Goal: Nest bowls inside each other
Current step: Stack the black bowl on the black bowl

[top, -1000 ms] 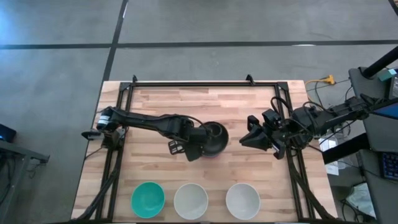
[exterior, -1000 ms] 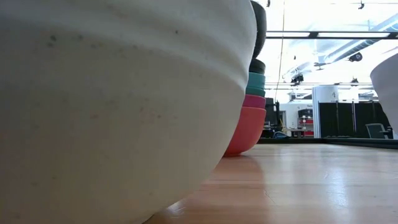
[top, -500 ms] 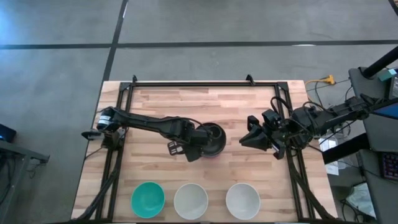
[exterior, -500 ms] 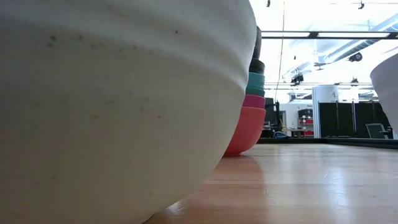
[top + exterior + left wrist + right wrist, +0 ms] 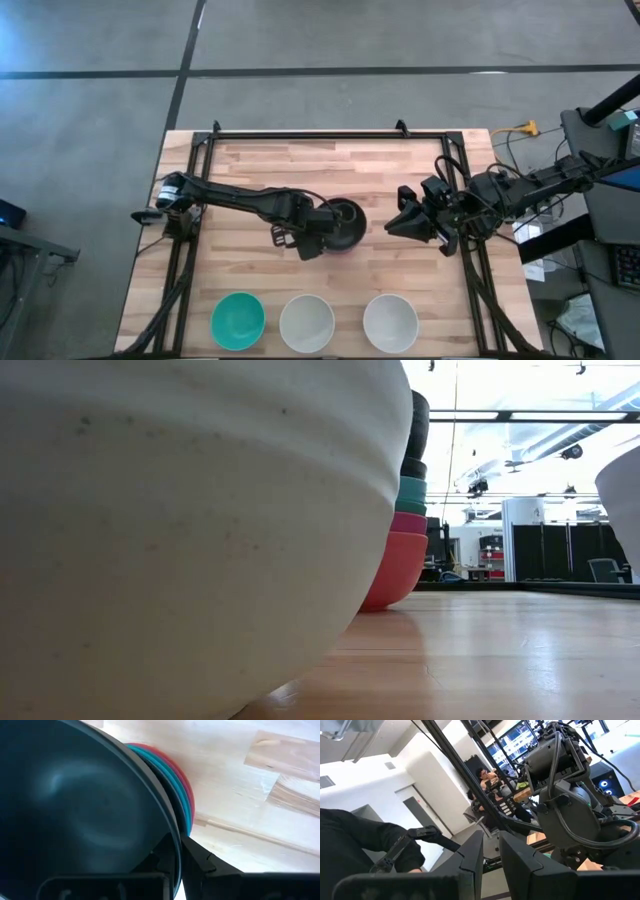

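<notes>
At table centre: black bowl (image 5: 344, 222) atop nested stack (image 5: 400, 550), left fingers (image 5: 172, 857) pinching rim.

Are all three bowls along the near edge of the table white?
No: only two are white; the left one is a teal bowl.

A grey concrete floor (image 5: 100, 60) surrounds the light wooden slatted table (image 5: 300, 165). Beyond it, bright ceiling light (image 5: 520, 385) and dark office cabinets (image 5: 560, 550) show.
</notes>
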Tool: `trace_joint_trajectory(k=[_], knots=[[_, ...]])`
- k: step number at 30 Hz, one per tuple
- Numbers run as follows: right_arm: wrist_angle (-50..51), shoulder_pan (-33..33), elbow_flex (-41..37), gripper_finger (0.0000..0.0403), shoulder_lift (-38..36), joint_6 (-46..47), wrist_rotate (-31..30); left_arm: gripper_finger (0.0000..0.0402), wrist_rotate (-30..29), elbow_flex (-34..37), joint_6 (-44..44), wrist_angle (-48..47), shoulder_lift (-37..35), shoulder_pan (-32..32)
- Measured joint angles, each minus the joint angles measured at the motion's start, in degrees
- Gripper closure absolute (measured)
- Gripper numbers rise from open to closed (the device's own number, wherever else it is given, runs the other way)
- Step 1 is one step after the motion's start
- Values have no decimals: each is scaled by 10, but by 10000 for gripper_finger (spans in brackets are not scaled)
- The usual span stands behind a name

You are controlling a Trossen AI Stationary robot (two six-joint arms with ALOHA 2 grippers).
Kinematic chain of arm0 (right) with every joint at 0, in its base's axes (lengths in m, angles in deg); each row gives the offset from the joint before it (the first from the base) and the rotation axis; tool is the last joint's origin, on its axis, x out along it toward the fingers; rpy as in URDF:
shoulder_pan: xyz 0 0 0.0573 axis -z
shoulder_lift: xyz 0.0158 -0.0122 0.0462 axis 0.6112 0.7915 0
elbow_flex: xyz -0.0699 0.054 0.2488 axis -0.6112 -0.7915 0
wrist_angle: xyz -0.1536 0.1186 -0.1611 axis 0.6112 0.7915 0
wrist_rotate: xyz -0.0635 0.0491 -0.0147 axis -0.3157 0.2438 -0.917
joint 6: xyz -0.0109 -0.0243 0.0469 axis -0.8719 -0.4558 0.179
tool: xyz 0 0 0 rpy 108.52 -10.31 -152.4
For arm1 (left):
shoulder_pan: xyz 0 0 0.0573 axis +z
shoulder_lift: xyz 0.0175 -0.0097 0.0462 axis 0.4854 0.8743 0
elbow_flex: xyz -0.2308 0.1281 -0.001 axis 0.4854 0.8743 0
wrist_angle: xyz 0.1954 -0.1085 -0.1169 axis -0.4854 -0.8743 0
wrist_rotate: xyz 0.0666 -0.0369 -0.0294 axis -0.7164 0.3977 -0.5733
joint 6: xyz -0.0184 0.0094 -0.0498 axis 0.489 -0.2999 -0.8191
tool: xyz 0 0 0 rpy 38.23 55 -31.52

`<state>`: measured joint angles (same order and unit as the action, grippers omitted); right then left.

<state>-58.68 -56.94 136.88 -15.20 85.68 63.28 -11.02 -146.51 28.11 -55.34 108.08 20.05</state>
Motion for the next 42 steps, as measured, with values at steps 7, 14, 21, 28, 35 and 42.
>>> trace_joint_trajectory(k=[7, 14, 21, 28, 35, 42], knots=[[0, 0, 0, 344, 0, 0, 0, 401, 0, 0, 10, -9, 0, 8], [0, 0, 0, 344, 0, -1, -15, 401, 3, 0, 11, -10, 0, 9], [0, 0, 0, 344, 0, -1, -15, 401, 6, 0, 17, -7, 17, 12], [1, 0, 0, 344, 0, 5, -15, 401, -23, -1, 42, -4, 33, 11], [5, 0, 0, 344, 0, 7, -15, 401, -25, -1, 41, -4, 33, 12], [14, 0, 0, 344, 0, 6, -15, 392, -24, -2, 39, -4, 33, 13]])
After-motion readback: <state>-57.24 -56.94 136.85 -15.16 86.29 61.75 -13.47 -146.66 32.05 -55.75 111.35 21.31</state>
